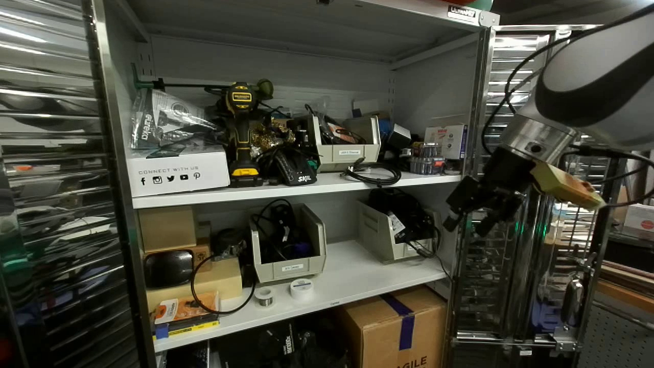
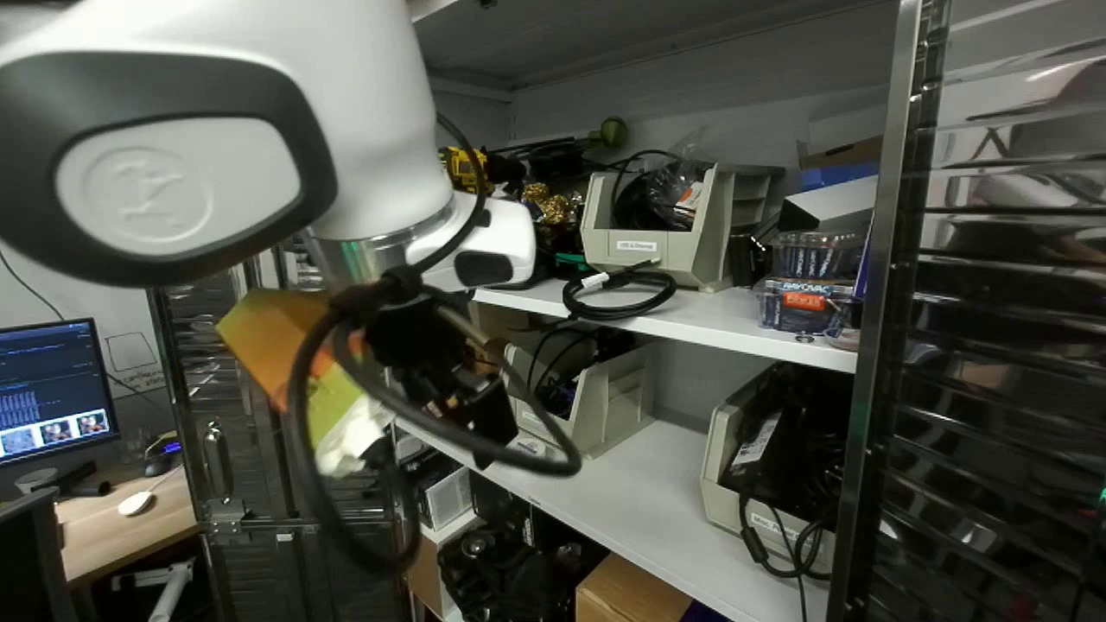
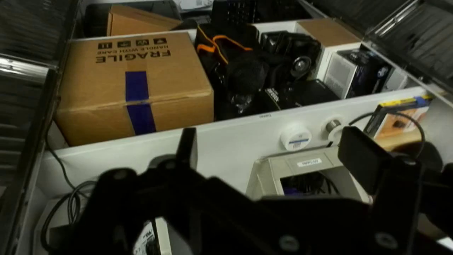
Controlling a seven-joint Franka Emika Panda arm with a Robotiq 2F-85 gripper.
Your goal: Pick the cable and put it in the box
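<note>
A coiled black cable (image 1: 393, 177) lies at the front edge of the upper shelf. It also shows in an exterior view (image 2: 618, 312), but not in the wrist view. Right behind it stands a pale whitish-tan box (image 1: 332, 157) holding cables, also in an exterior view (image 2: 605, 250). Two similar pale bins, a middle one (image 1: 319, 245) and a right one (image 1: 373, 235), stand on the lower shelf; I cannot tell which is meant. My gripper (image 1: 467, 225) is open and empty, in front of the cabinet's right side and lower than the cable. In the wrist view its fingers (image 3: 274, 152) are wide apart.
A big brown carton (image 1: 380, 332) sits below the lower shelf. A yellow-black drill (image 1: 240, 128) and a white printed box (image 1: 179, 171) stand on the upper shelf. Battery packs (image 2: 808, 302) lie right of the cable. Open metal doors (image 1: 511, 286) flank the cabinet.
</note>
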